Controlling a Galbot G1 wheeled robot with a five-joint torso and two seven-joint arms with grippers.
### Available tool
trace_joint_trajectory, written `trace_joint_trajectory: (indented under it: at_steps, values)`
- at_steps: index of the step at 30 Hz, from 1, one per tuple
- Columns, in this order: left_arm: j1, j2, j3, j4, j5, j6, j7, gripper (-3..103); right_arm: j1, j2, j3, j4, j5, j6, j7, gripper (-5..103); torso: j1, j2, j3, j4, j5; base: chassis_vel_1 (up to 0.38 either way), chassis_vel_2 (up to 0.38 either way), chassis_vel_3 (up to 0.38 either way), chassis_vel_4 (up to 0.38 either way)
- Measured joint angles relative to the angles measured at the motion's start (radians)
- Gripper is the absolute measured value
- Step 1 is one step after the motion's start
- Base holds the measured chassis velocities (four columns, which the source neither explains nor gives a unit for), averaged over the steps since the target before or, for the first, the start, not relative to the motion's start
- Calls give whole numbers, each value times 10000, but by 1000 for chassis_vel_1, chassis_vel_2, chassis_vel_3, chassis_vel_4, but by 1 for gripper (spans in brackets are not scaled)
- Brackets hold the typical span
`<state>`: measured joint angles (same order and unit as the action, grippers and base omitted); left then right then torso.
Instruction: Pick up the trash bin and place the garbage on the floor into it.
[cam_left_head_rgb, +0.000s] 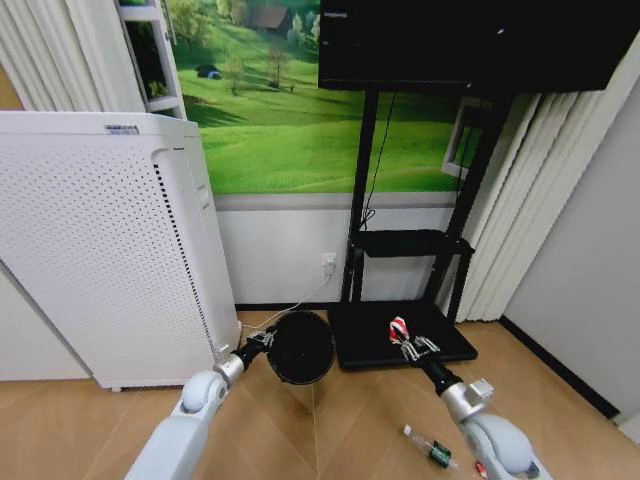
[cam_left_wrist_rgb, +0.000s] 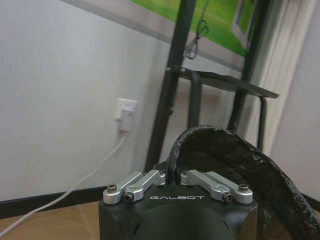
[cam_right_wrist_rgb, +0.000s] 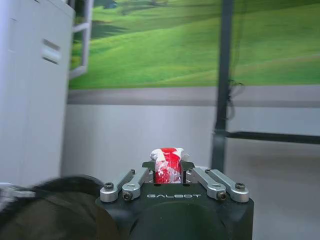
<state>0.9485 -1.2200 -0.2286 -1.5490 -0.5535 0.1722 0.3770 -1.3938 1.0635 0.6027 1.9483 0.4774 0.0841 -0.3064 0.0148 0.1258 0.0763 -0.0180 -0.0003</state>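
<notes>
Here the trash bin (cam_left_head_rgb: 300, 347) hangs off the floor, its rim pinched by the left claw (cam_left_head_rgb: 263, 340) and its mouth tipped toward the right claw (cam_left_head_rgb: 405, 340), which grips red-and-white litter (cam_left_head_rgb: 399, 328) close by, apparently to drop in. A green bottle (cam_left_head_rgb: 434, 449) lies on the floor.

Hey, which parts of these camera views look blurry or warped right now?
Head view: straight edges bow outward toward the borders, as on the white appliance. Right wrist view: the trash bin is a soft dark smear near the lens, while the right hand and its red-and-white piece stay sharp. Left wrist view: the left hand and the bin's rim read sharp.
</notes>
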Motion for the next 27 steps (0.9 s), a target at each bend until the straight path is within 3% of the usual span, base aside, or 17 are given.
trace_joint_trajectory:
  at_steps: [11, 21, 24, 26, 27]
  values:
    - [-894, -29, 1627, 360, -352, 74, -303, 7, 71, -1110, -983, 960, 88, -559, -219, 24, 0, 0, 0, -1, 5, 0, 0, 0, 0]
    - [-1361, -570, 2295, 382, -231, 148, -644, 7, 368, -896, -1650, 460, -1261, -840, -504, 20, 0, 0, 1, -1, 5, 0, 0, 0, 0]
    - [-1417, -587, 2330, 400, -230, 157, -665, 7, 349, -825, -1781, 446, -1717, -947, -649, 25, 0, 0, 0, -1, 4, 0, 0, 0, 0]
    - [-1438, -649, 2335, 435, -220, 163, -671, 7, 412, -752, -1969, 283, -2030, -983, -587, 41, 0, 0, 0, 0, 4, 0, 0, 0, 0]
    - [-1444, -674, 2335, 456, -213, 163, -670, 7, 453, -733, -2023, 222, -2109, -989, -529, 41, 0, 0, 0, 0, 4, 0, 0, 0, 0]
